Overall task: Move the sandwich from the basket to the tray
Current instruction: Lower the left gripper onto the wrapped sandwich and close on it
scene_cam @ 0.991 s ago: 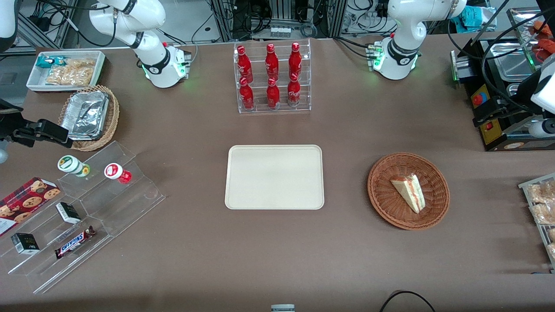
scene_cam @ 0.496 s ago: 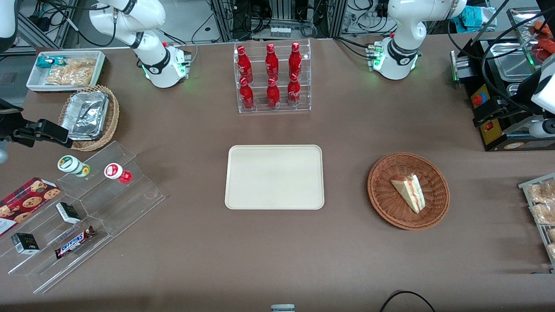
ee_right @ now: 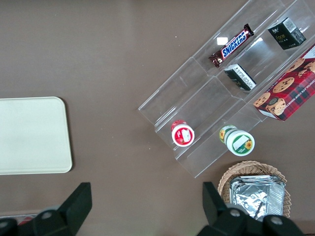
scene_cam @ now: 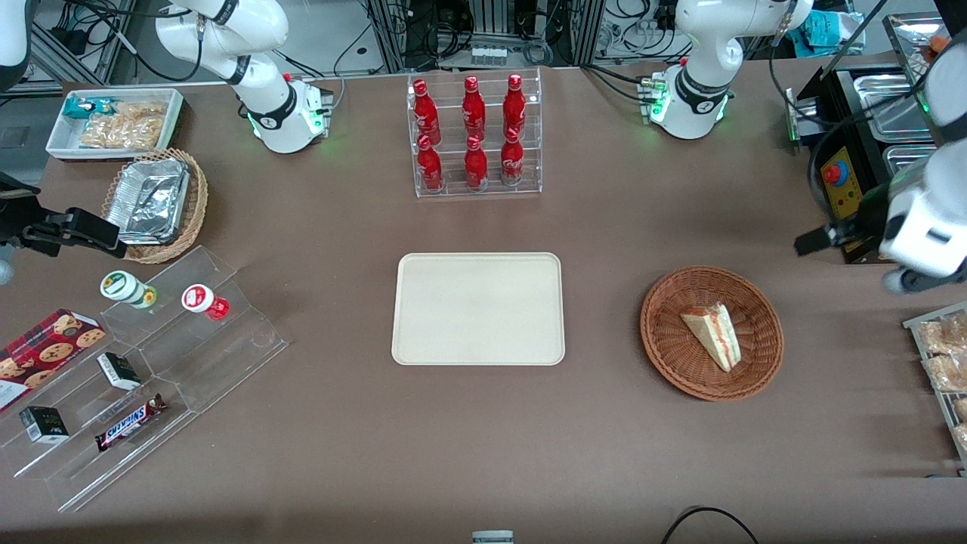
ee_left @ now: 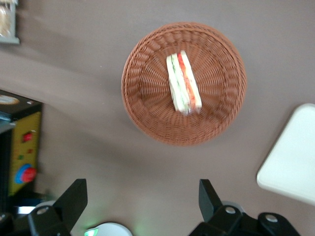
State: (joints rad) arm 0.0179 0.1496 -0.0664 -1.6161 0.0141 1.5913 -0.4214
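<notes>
The sandwich (scene_cam: 714, 335), a white wedge with red and green layers, lies in the round reddish-brown basket (scene_cam: 665, 355) toward the working arm's end of the table. The cream tray (scene_cam: 477, 308) sits bare at the table's middle. My gripper (scene_cam: 810, 243) hovers above the table beside the basket, a little farther from the front camera and nearer the table's end. In the left wrist view the gripper (ee_left: 141, 196) is open with only brown table between its black fingertips (ee_left: 74, 196); the sandwich (ee_left: 183, 82), basket (ee_left: 142, 108) and a tray corner (ee_left: 295, 157) lie ahead of it.
A control box with a red button (scene_cam: 838, 181) stands close by the gripper. A wire rack of snacks (scene_cam: 944, 363) lies at the table's edge. A rack of red bottles (scene_cam: 474, 136) stands farther back than the tray. Acrylic steps (scene_cam: 151, 363) occupy the parked arm's end.
The left arm has swung in from the table's end toward the basket, bringing its gripper over the table beside the control box. Sandwich, basket and tray have not moved.
</notes>
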